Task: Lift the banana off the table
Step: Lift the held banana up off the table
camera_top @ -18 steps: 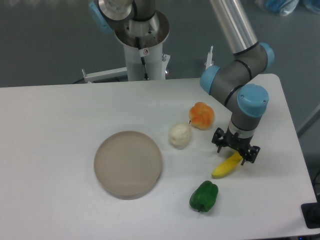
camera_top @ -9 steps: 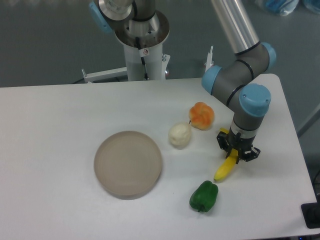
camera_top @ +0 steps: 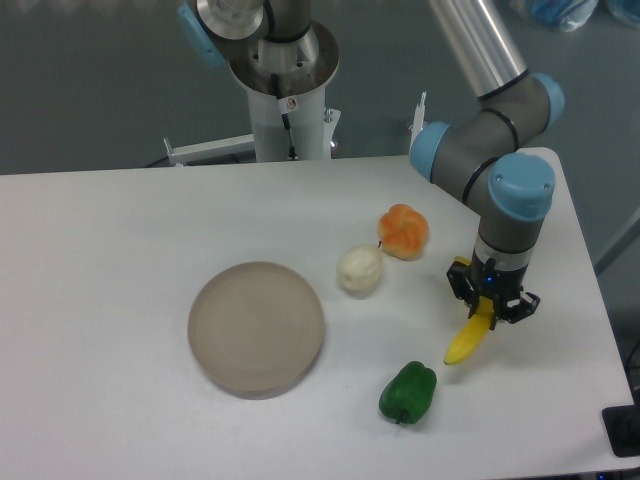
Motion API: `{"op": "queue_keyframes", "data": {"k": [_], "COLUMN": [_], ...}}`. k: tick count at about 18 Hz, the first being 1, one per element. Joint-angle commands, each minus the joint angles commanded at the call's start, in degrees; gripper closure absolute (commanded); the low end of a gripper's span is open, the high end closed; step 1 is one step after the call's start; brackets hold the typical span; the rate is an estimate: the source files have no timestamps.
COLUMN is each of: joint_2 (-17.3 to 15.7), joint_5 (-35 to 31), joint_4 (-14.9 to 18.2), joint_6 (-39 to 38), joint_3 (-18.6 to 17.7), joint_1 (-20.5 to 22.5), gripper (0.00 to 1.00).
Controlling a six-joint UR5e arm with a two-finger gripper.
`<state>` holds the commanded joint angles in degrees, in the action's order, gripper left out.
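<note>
One banana point(camera_top: 468, 342) in the gripper point(camera_top: 491, 306)
Slim, curved, bright yellow, its middle clamped between the fingers near the table's point(camera_top: 120, 260) right edge.

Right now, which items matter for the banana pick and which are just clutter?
Job:
banana, gripped around its middle
pincer, shut on the banana
table

Lying about:
orange
white lumpy item
green pepper
plate
</note>
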<state>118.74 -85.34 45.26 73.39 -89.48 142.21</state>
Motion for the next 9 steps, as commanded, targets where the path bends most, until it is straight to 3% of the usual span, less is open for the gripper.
{"op": "queue_keyframes", "data": {"k": [3,6,9], "joint_2": [-0.88,-1.32,-1.06], "joint_5": [0.17,0.44,0.35], "joint_4": [0.52,4.39,4.57], "joint_6": [0.0,-0.09,-0.09], "joint_3": [1.5,4.56,5.72], "joint_1": [-0.53,-2.29,-2.64], "gripper": [0.92,0.92,0.92]}}
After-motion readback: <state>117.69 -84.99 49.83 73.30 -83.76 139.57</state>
